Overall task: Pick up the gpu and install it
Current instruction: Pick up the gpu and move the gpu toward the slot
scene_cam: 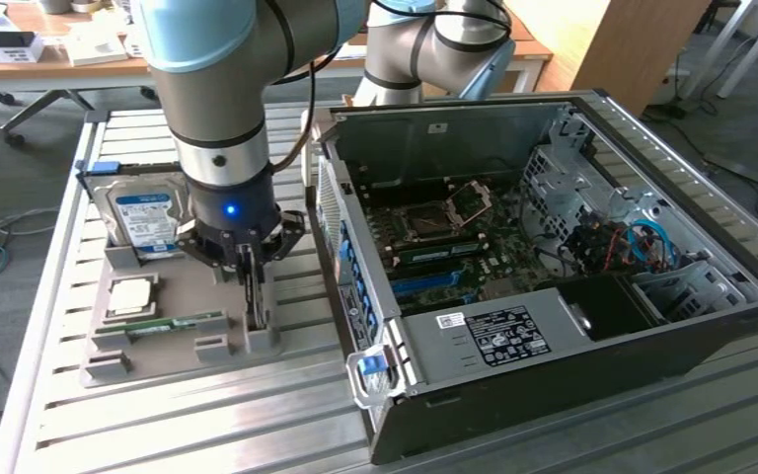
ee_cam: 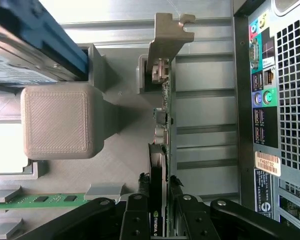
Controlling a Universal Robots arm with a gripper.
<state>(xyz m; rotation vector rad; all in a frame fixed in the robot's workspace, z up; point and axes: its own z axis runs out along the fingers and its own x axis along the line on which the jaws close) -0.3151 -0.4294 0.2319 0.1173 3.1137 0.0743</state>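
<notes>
Green circuit board with a dark face and a silvery metal bracket (ee_cam: 167, 42) at one end: this is the graphics card (ee_cam: 163, 125). It stands on its long edge in a slot of the grey plastic holder (scene_cam: 194, 296) and is not yet lifted.

I judge it light and quite stiff, but delicate. The board can crack if it is bent, and the small parts on its face can break off. The flat faces look smooth, so a weak grip may let it slip, while a too strong grip may hurt the parts. A good place to hold seems to be the upper edge, on both flat faces, away from the bracket.

The gripper (ee_cam: 159, 215) is down over the card and straddles its upper edge, some way along from the bracket. It already clamps the card.

In the same holder a hard drive (scene_cam: 142, 219) with a blue label stands upright. A square processor chip (scene_cam: 133, 294) and a narrow green memory stick (scene_cam: 169, 326) lie near the card. The holder rests on the slatted metal bench (scene_cam: 155, 425). Just beside it, on the exterior view's right, lies the open computer case (scene_cam: 590, 326).
</notes>
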